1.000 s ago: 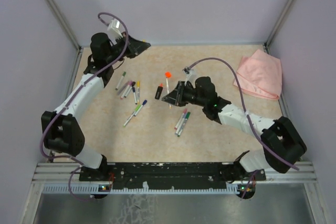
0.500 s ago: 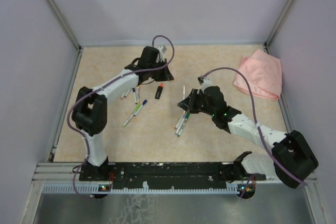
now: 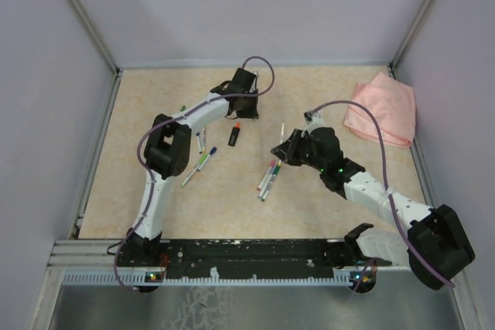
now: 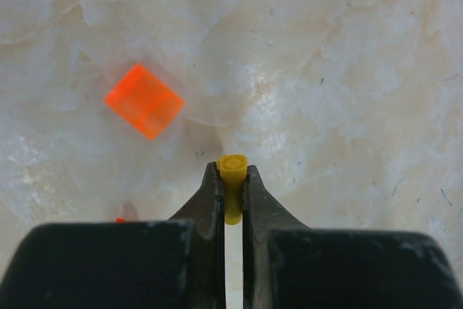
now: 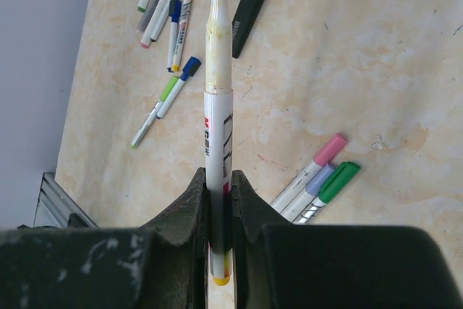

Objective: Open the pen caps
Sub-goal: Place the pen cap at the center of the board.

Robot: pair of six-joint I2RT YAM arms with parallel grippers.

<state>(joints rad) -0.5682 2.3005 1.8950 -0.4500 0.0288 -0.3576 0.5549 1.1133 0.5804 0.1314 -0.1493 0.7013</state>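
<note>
Clamping yellow cap (image 4: 232, 171), left jaws near orange cap (image 4: 143, 100); right jaws clenched on uncapped marker (image 5: 218, 106).

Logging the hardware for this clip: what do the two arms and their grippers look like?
Both the left arm and right arm have white links between chunky black joint housings, each trailed by a looping purple cable. Small green lights show on the right arm. The left gripper and right gripper have black, tapering fingers.
</note>
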